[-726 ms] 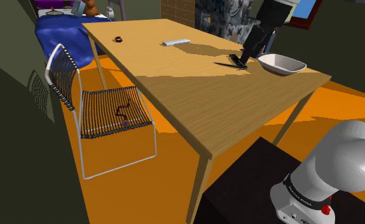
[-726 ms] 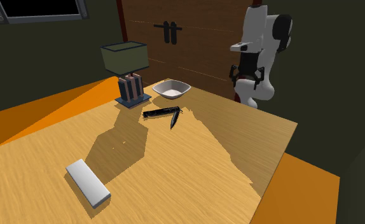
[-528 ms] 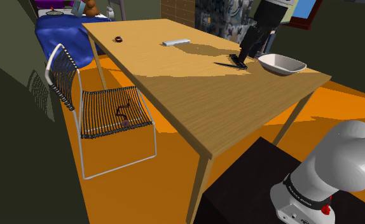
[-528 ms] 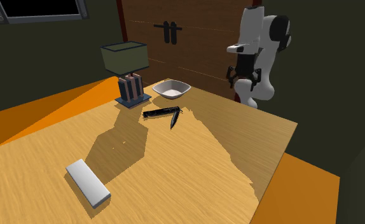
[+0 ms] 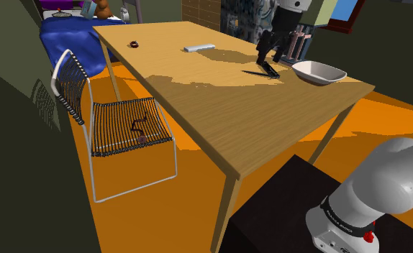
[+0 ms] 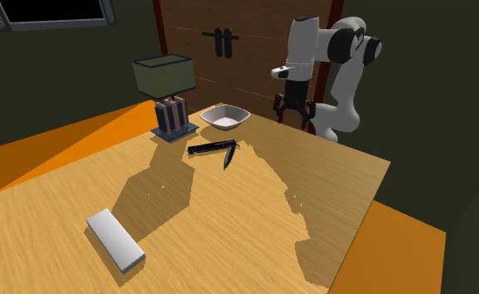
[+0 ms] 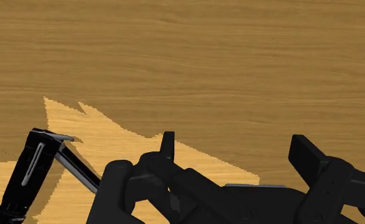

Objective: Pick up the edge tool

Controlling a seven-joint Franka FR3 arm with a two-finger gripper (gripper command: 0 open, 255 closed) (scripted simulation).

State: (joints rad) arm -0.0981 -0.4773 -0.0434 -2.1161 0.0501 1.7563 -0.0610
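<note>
The edge tool is a black folding knife (image 5: 261, 71) lying half unfolded on the wooden table (image 5: 219, 115), beside a white bowl. In the second exterior view the knife (image 6: 215, 148) rests between the bowl and the table's middle. My gripper (image 5: 268, 54) hangs open well above the table, short of the knife on my side of it, and holds nothing. In the second exterior view the gripper (image 6: 292, 110) is above the table's far edge, to the right of the bowl. In the wrist view the knife (image 7: 28, 175) lies off to one side of the gripper (image 7: 235, 146), outside the spread fingers.
A white bowl (image 5: 318, 71) and a lamp (image 6: 164, 79) stand close to the knife. A flat white block (image 5: 199, 48) and a small dark object (image 5: 134, 44) lie farther along the table. A wire chair (image 5: 119, 122) stands at the table's long side.
The arm has swung toward the shoulder view's left and come down. The gripper now hangs over the table near the knife. The knife has not moved.
</note>
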